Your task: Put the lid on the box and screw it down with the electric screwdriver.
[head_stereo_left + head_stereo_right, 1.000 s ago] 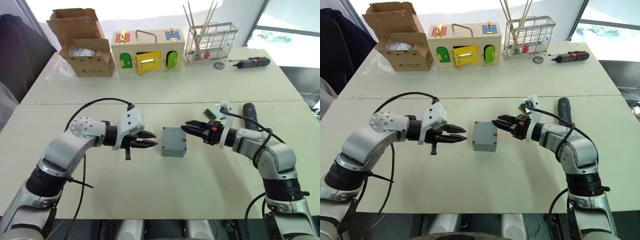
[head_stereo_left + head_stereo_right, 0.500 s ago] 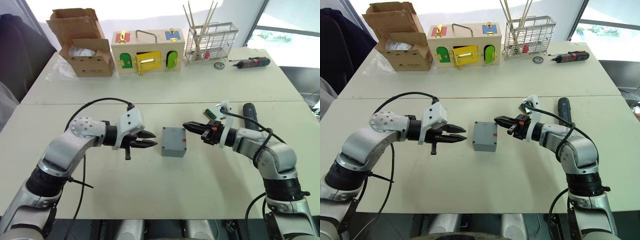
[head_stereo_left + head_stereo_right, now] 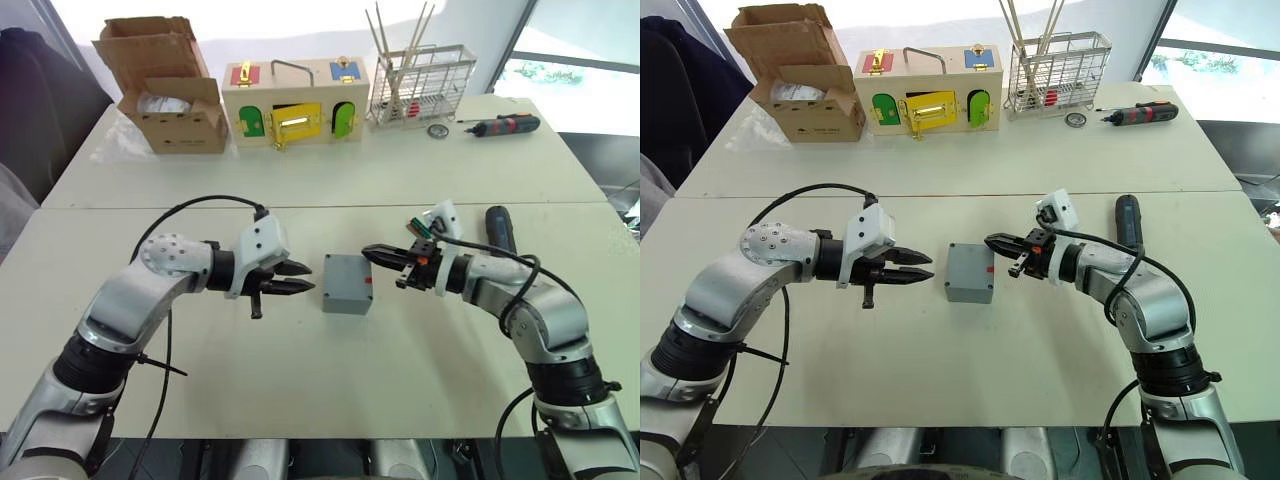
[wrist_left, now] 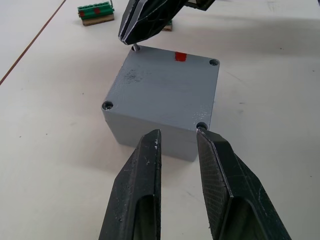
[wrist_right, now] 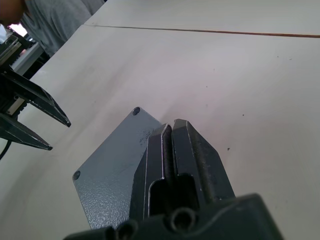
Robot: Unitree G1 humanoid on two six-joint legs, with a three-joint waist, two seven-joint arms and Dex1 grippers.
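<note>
The left end effector (image 3: 300, 279) hovers just left of the box (image 3: 347, 284), fingers slightly apart and empty. The lid (image 4: 165, 90) already sits on the box. A screw (image 4: 135, 48) stands in a far corner hole, pinched by the shut right end effector (image 3: 992, 241), which reaches over the box's right edge. If that screw goes in tilted or is released early, it could topple out; a sideways nudge could slide the lid or box along the counter (image 3: 300, 390). The screwdriver (image 3: 1126, 222) lies well right of the box, untouched.
</note>
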